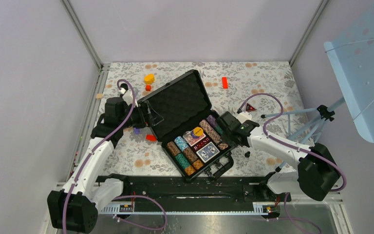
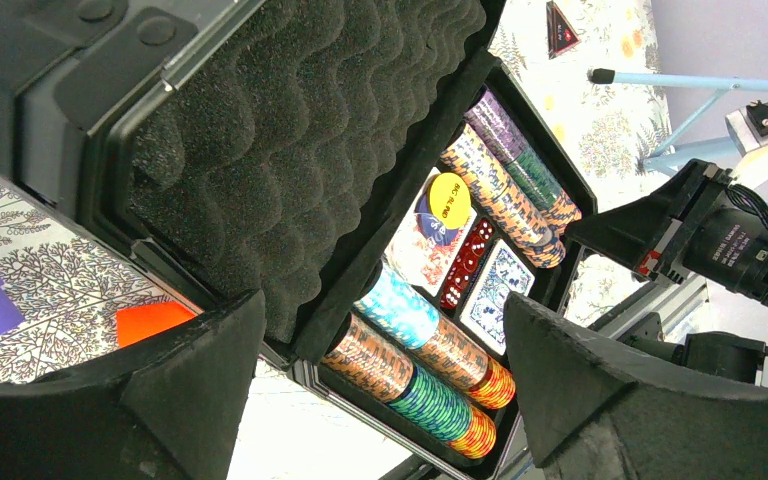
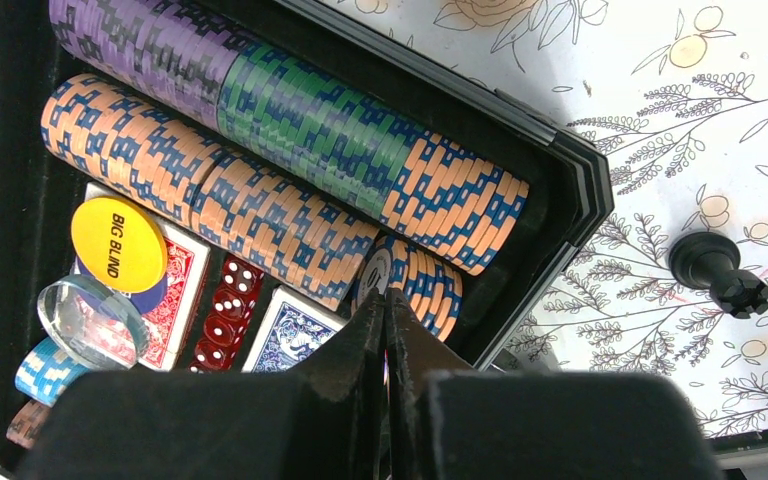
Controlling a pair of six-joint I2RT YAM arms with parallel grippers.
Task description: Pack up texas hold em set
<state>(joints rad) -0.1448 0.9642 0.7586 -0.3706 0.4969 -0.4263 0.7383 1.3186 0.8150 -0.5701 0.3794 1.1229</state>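
Black right gripper (image 3: 387, 300), fingers pressed together, hangs just above poker chips (image 3: 290, 150) and card deck (image 3: 290, 335), both seated in the case (image 1: 175, 105). Beyond the wide-apart left gripper (image 2: 380, 325), the foam lid (image 2: 310, 130) is not yet closed.

The case (image 1: 175, 105) lies open at the centre of the table (image 1: 268, 83). Chip rows (image 1: 213, 131) occupy its near half, left and right of the card deck (image 1: 207, 152).
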